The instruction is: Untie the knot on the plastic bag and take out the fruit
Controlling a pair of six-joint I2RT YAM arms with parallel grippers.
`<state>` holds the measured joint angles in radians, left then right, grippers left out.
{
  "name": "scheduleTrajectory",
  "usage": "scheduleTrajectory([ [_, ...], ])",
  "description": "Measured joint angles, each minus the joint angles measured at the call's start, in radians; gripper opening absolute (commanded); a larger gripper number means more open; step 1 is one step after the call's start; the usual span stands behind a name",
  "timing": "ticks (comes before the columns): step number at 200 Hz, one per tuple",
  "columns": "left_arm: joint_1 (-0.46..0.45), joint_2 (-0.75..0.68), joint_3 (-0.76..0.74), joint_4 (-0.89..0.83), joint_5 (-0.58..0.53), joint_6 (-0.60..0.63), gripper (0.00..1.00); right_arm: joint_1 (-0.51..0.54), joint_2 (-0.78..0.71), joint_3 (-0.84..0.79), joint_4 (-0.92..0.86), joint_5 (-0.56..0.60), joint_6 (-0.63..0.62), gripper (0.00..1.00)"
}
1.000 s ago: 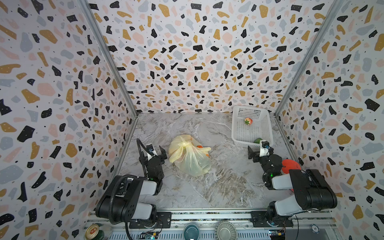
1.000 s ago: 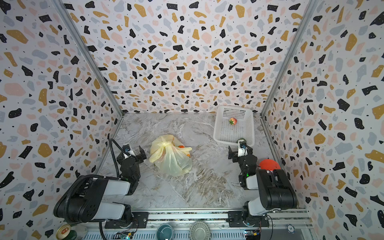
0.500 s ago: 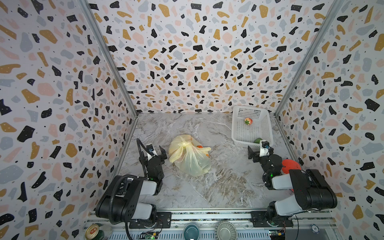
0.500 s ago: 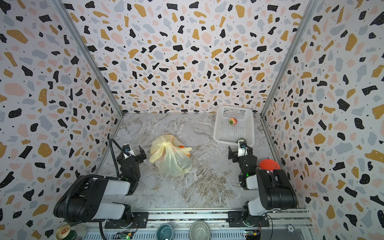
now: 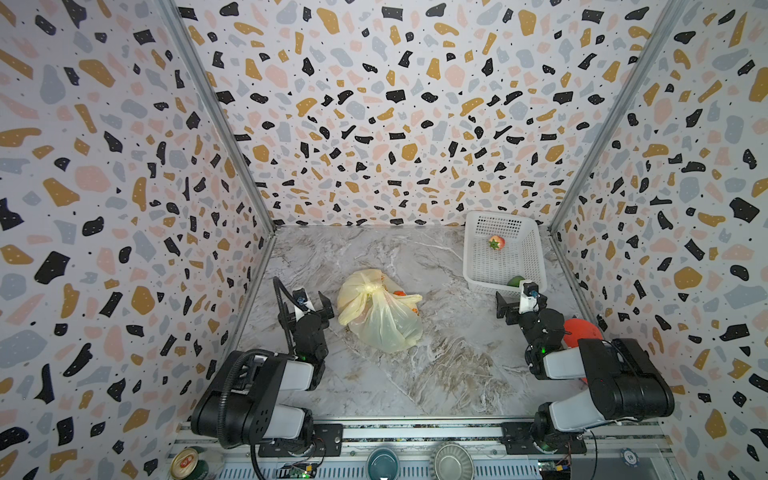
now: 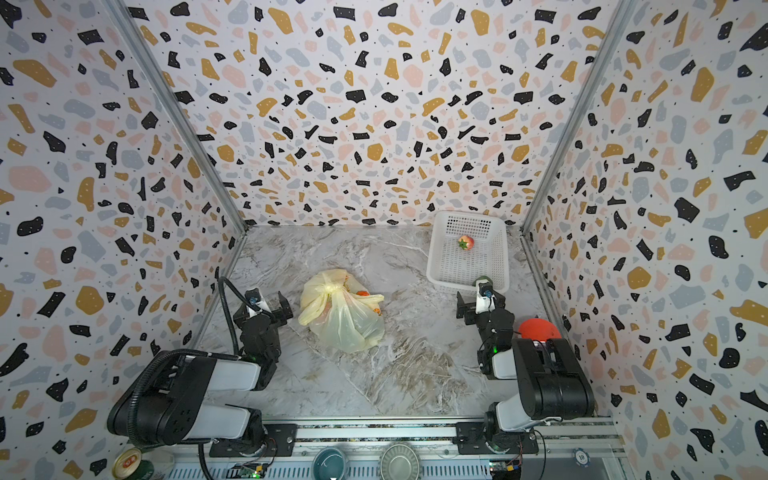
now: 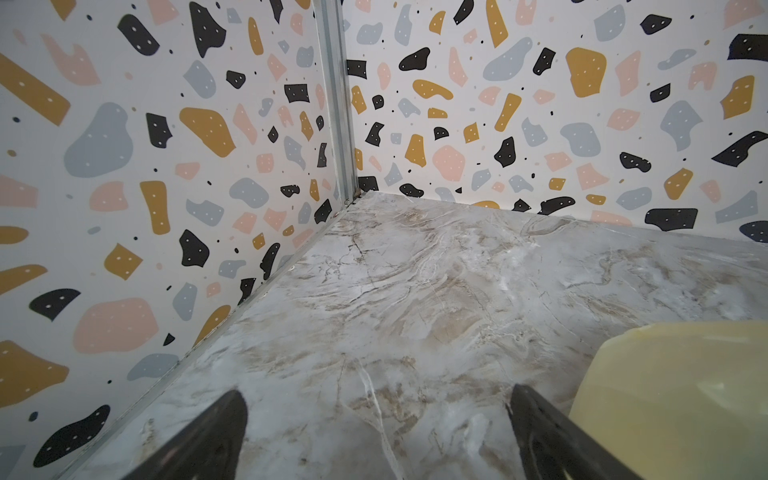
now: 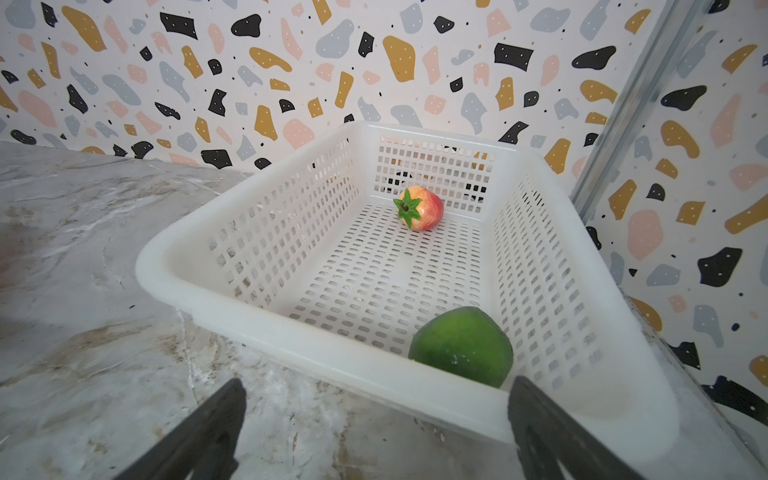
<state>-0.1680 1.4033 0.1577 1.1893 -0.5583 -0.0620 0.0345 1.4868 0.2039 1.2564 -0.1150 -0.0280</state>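
— How many bags are on the grey marble surface (image 5: 415, 374)?
— One thin, translucent pale-yellow plastic bag (image 5: 382, 320), lying mid-surface, its single knot (image 5: 371, 286) tied.
— Any fruit outside it?
— Two, both in the one white perforated plastic basket (image 5: 467, 249): a red-yellow fruit (image 5: 496, 242) and a green one (image 5: 515, 281).
— And the claws?
— Two. The left claw (image 7: 376, 399) is just beside the bag and the right claw (image 8: 376, 388) is near the basket, both spread wide and empty.
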Motion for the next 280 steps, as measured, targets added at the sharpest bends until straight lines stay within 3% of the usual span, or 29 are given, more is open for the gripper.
scheduleTrajectory([
  [21, 0.000, -0.005, 0.001, -0.008, 0.000, 0.000, 1.00, 0.009, -0.054, 0.000, -0.064, 0.032, 0.004, 0.99],
  [43, 0.000, -0.069, 0.043, -0.139, -0.003, -0.001, 1.00, 0.053, -0.171, 0.031, -0.224, 0.126, 0.032, 0.99],
  [80, 0.000, -0.173, 0.105, -0.269, -0.004, -0.009, 1.00, 0.147, -0.297, 0.171, -0.530, 0.274, 0.106, 0.99],
  [124, 0.000, -0.251, 0.181, -0.470, 0.039, -0.044, 1.00, 0.234, -0.342, 0.374, -0.906, 0.340, 0.215, 0.99],
  [195, -0.014, -0.367, 0.269, -0.708, 0.218, -0.081, 1.00, 0.328, 0.007, 0.816, -1.283, 0.311, 0.199, 0.99],
  [280, -0.060, -0.416, 0.270, -0.780, 0.266, -0.090, 1.00, 0.351, 0.452, 1.263, -1.406, 0.355, 0.168, 0.97],
])
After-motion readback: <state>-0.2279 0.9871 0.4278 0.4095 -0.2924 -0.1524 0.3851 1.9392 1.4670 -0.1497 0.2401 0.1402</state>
